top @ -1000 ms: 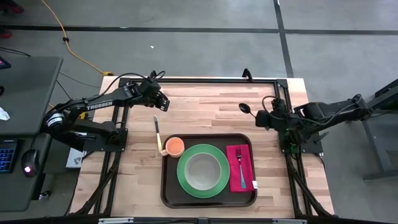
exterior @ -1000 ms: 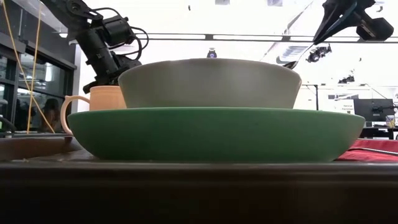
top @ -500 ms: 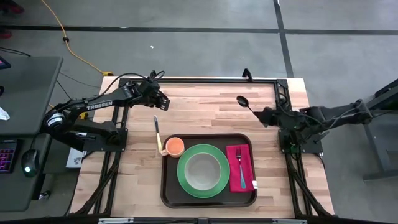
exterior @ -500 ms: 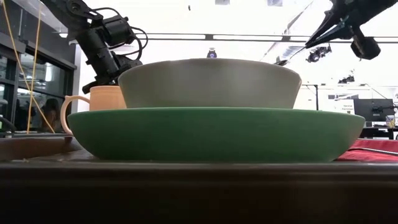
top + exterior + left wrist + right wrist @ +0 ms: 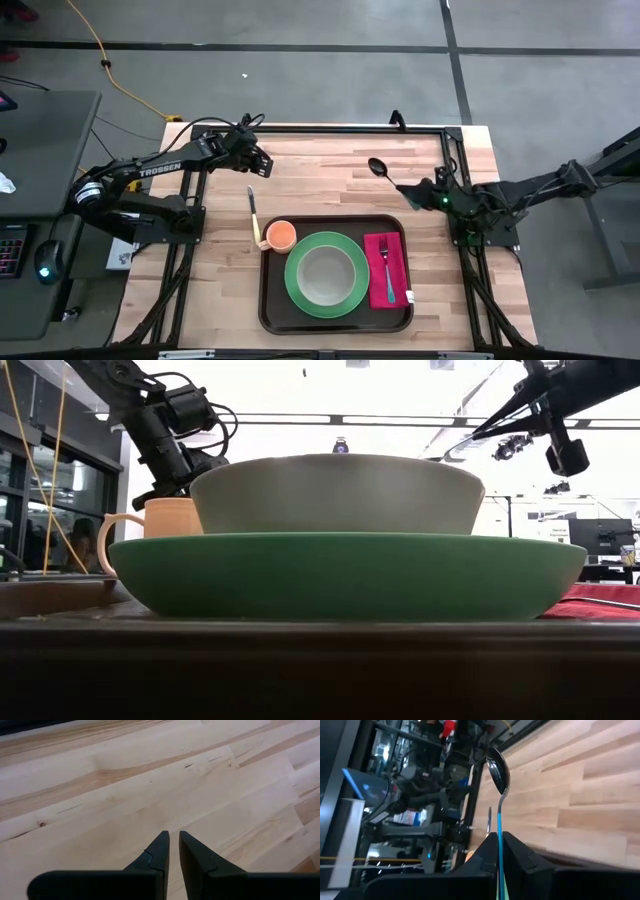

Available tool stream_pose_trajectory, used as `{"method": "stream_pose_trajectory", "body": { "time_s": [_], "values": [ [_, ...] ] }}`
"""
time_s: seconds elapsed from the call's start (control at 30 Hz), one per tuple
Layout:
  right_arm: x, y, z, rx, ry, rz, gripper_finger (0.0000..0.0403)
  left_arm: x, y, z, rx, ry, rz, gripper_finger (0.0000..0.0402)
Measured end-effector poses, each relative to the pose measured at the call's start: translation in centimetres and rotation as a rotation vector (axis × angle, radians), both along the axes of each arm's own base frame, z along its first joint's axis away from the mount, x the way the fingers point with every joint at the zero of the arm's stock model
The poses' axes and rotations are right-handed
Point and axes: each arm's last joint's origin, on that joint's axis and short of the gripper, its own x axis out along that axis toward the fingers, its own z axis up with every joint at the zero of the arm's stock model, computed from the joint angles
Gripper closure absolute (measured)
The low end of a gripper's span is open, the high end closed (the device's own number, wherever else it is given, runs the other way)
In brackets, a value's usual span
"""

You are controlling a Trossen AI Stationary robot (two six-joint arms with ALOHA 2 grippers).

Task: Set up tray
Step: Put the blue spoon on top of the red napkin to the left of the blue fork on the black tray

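The tray [image 5: 270, 300] sits at the near edge of the surface [image 5: 330, 185], about midway along it, and we find it well stocked. A green plate [image 5: 292, 285] fills its middle with a grey bowl [image 5: 326, 273] standing on it. An orange cup [image 5: 281, 236] occupies the tray's far left corner, and a magenta napkin [image 5: 383, 262] with a fork [image 5: 388, 270] laid on it runs along the right side. Just off the tray's left edge, on the bare wood, lies a knife [image 5: 252, 212].

We judge that the step in hand is bringing in the spoon [image 5: 381, 170]. The right end effector [image 5: 408, 192] hangs above the surface just beyond the tray's far right corner, its fingers pressed together on the spoon's handle, with the bowl of the spoon pointing toward the far edge. The left end effector [image 5: 262, 165] waits over the far left part of the surface with nothing between its fingers, which stand only a narrow slit apart in the left wrist view.

Next, we think, the right arm must carry the spoon over the tray's right side, turn it to lie along the fork, lower it onto or beside the napkin and let go. The knife still lies outside the tray and looks like the left arm's job.
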Motion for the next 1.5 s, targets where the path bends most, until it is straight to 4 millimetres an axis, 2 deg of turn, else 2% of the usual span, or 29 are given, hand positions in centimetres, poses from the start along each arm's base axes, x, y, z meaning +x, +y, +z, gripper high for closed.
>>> {"method": "stream_pose_trajectory", "body": {
  "time_s": [0.13, 0.43, 0.73, 1.07, 1.33, 1.5],
  "values": [
    [0.1, 0.5, -0.6, 0.032, -0.013, 0.045, 0.0403, 0.0, 0.0, 0.0, 0.0, 0.0, 0.001, 0.0328],
    [0.1, 1.2, -0.5, 0.059, -0.025, 0.109, 0.0403, 0.3, 0.0, 0.2, -0.027, -0.064, -0.011, 0.0328],
    [0.3, 1.3, -0.5, 0.015, -0.016, 0.084, 0.0403, 1.6, 0.3, 1.4, -0.042, -0.283, -0.131, 0.0328],
    [2.4, 1.8, -0.7, -0.091, -0.036, -0.006, 0.0403, 3.4, -0.5, 3.4, -0.051, -0.549, -0.238, 0.0328],
    [4.3, 2.2, -1.2, -0.188, -0.035, -0.091, 0.0403, 4.4, -1.7, 4.1, -0.076, -0.638, -0.261, 0.0328],
    [5.0, 2.3, -1.3, -0.249, -0.031, -0.157, 0.0403, 4.5, -1.7, 4.3, -0.112, -0.666, -0.229, 0.0328]
  ]
}}
